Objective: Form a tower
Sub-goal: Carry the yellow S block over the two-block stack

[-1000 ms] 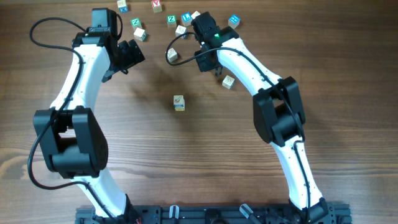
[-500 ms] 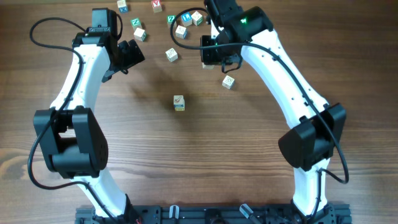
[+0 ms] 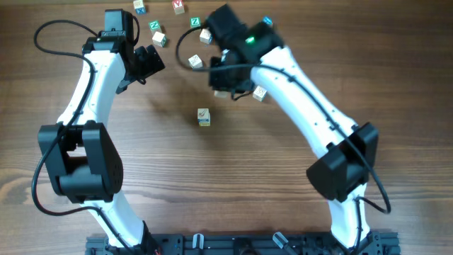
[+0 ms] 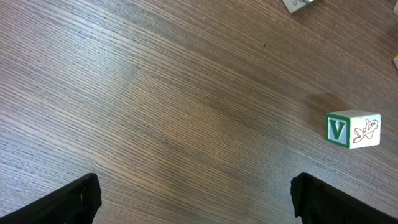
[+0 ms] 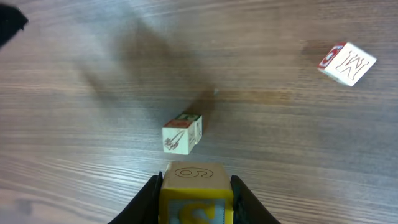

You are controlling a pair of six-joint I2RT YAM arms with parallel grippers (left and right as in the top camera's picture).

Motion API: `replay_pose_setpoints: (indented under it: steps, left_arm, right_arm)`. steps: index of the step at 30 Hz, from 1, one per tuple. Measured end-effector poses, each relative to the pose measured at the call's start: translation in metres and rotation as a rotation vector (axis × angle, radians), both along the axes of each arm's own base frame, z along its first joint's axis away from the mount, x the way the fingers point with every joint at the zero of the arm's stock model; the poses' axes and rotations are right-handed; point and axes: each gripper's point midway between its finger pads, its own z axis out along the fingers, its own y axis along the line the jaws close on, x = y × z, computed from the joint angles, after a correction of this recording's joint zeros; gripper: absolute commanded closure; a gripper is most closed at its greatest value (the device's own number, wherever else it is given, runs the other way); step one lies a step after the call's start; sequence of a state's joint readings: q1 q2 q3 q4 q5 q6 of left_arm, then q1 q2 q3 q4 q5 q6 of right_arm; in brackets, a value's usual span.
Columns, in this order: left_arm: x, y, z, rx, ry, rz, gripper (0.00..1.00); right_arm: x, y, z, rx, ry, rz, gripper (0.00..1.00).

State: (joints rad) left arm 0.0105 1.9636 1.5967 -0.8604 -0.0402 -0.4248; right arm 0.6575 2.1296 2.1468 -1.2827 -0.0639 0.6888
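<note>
Across the wooden surface, our right hand, clenched on a yellow block, hung nearer the tower, just ahead; our left hand was released.

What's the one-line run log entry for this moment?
left gripper: open, empty | right gripper: shut on yellow cube | tower: standing mid-table, untouched | yellow cube: not yet stacked
</note>
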Motion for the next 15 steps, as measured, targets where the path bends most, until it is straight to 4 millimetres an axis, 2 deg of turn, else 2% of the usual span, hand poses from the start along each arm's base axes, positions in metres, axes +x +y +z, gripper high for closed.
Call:
replay_pose_setpoints:
  steps: [7, 10, 15]
  left_arm:
    - [0.0, 0.0, 0.0, 0.0, 0.0, 0.0, 0.0]
    - [0.0, 0.0, 0.0, 0.0, 0.0, 0.0, 0.0]
    - [0.0, 0.0, 0.0, 0.0, 0.0, 0.0, 0.0]
  right_arm:
    - [-0.018, 0.029, 0.001, -0.061, -0.082, 0.028, 0.95]
    - [-0.016, 0.039, 0.0, -0.053, -0.113, 0.037, 0.95]
    - [-0.012, 0.045, -0.028, -0.063, -0.122, 0.037, 0.95]
